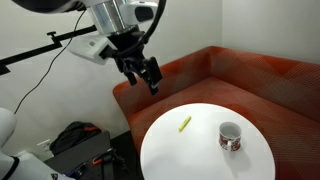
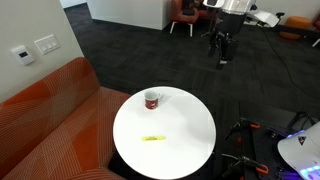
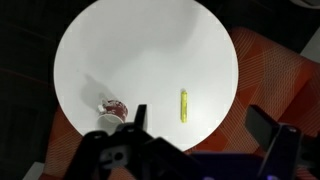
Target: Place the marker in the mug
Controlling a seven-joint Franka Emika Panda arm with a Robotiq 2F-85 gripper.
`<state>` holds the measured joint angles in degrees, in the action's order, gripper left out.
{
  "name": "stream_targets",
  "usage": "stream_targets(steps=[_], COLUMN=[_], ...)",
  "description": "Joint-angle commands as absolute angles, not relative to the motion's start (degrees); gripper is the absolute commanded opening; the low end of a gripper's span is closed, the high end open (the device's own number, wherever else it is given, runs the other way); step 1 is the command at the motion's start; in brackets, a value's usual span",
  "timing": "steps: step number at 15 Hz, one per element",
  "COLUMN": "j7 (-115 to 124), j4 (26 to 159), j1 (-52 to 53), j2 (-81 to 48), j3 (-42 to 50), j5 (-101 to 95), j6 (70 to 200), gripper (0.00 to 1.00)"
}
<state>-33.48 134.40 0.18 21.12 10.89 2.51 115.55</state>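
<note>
The yellow-green marker (image 1: 185, 124) lies flat on the round white table (image 1: 205, 150); it also shows in an exterior view (image 2: 152, 138) and in the wrist view (image 3: 184, 104). The white mug (image 1: 230, 135) with dark red markings stands upright on the table, apart from the marker; it shows in an exterior view (image 2: 152, 100) and at the wrist view's lower left (image 3: 110, 113). My gripper (image 1: 148, 76) hangs high above the table's edge, open and empty; it shows in an exterior view (image 2: 222, 52) and in the wrist view (image 3: 200, 122).
An orange-red sofa (image 1: 250, 75) curves around the table and also shows in an exterior view (image 2: 50, 115). Dark bags and gear (image 1: 80, 145) sit on and around the robot stand beside the table. Dark carpet (image 2: 130, 50) surrounds the table.
</note>
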Motion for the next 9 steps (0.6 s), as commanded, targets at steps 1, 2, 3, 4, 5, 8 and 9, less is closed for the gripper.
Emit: stream_targets(steps=[1,2,3,4,5,8,9], j7=[-29.32,-27.77,-26.57,-25.23,-23.67,-19.3,-18.02], j4=[136.69,137.03,137.26,137.45,137.43,136.69,136.44], j1=[2.45,3.1,3.78,4.35,4.71,5.12,5.07], j2=[19.34,18.37,17.27,15.72,14.32,8.64,7.01], j3=[6.45,5.35,4.39,3.44,2.59,0.42,-0.14], j5=[3.26,3.41,3.46,3.55,3.4,2.47,2.08], j6=[123.25,125.77,128.0,130.82,133.21,140.65,142.71], gripper=[1.0,1.0,1.0,1.0,1.0,1.0,1.0])
